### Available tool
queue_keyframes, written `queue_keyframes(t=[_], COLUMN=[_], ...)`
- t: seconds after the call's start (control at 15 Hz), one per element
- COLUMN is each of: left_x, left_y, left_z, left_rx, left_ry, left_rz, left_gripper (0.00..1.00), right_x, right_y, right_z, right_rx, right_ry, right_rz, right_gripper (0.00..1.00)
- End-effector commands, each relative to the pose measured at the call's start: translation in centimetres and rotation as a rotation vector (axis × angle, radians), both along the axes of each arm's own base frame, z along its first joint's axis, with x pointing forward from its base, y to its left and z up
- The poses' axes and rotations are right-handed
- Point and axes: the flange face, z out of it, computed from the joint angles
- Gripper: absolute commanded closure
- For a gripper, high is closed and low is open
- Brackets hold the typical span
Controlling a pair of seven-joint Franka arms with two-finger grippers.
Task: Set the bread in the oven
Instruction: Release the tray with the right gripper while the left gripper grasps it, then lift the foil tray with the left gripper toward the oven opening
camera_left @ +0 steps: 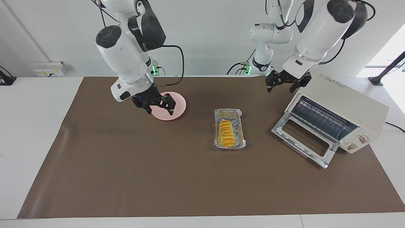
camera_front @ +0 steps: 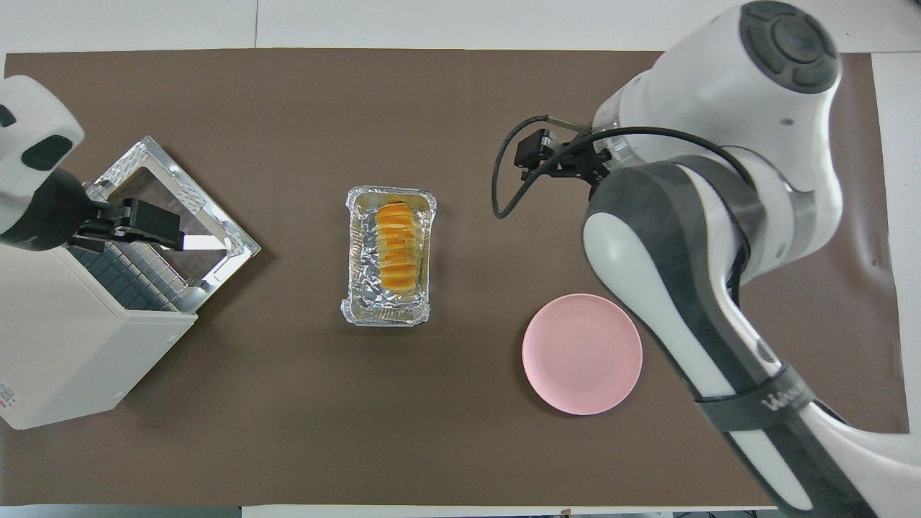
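The bread [camera_left: 226,133] lies in the foil tray [camera_left: 230,145] on the worktop [camera_left: 158,177], between both grippers and apart from them. The right gripper [camera_left: 154,106] hangs open and empty above the worktop. The left gripper [camera_left: 283,83], also open and empty, hangs beside the oven [camera_left: 341,110], whose door is down.

Bread [camera_left: 226,134] in foil tray [camera_left: 242,142], oven [camera_left: 354,115] door open, both grippers empty

Bright, even light; perhaps window glare.
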Motion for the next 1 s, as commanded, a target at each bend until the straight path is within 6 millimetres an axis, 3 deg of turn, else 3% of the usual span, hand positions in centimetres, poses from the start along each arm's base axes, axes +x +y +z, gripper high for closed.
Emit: queue_keyframes(t=[0.0,0.07,0.27,0.33,0.47,0.6,0.87,0.93], left_x=[3.0,2.3,0.1,-0.1,-1.6,-2.9,-5.9,-5.7], left_y=[-7.8,-8.7,-11.3,-11.6,-14.4,-16.2,-17.1,-17.2], left_z=[-5.3,-8.1,-12.7,-13.5,-15.0,-18.2,-22.6,-22.7], left_rx=[0.051,0.063,0.062,0.053,0.054,0.071,0.089,0.080], left_ry=[-0.022,-0.020,-0.036,-0.052,-0.051,-0.025,-0.004,-0.018], left_rz=[0.031,0.027,-0.016,-0.022,-0.065,-0.078,-0.099,-0.095], left_gripper=[0.00,0.00,0.00,0.00,0.00,0.00,0.00,0.00], right_x=[-1.4,-1.8,-3.7,-4.2,-5.5,-6.4,-8.8,-8.9], right_y=[-5.8,-7.6,-11.0,-11.7,-13.0,-13.9,-15.1,-15.4], right_z=[1.5,2.0,4.1,4.5,5.3,5.6,5.5,5.6], right_rx=[0.003,-0.005,-0.101,-0.122,-0.153,-0.207,-0.210,-0.211], right_ry=[0.003,0.001,0.004,0.017,0.047,0.076,0.102,0.102], right_rz=[0.096,0.155,0.297,0.330,0.361,0.396,0.384,0.372], right_gripper=[0.00,0.00,0.00,0.00,0.00,0.00,0.00,0.00])
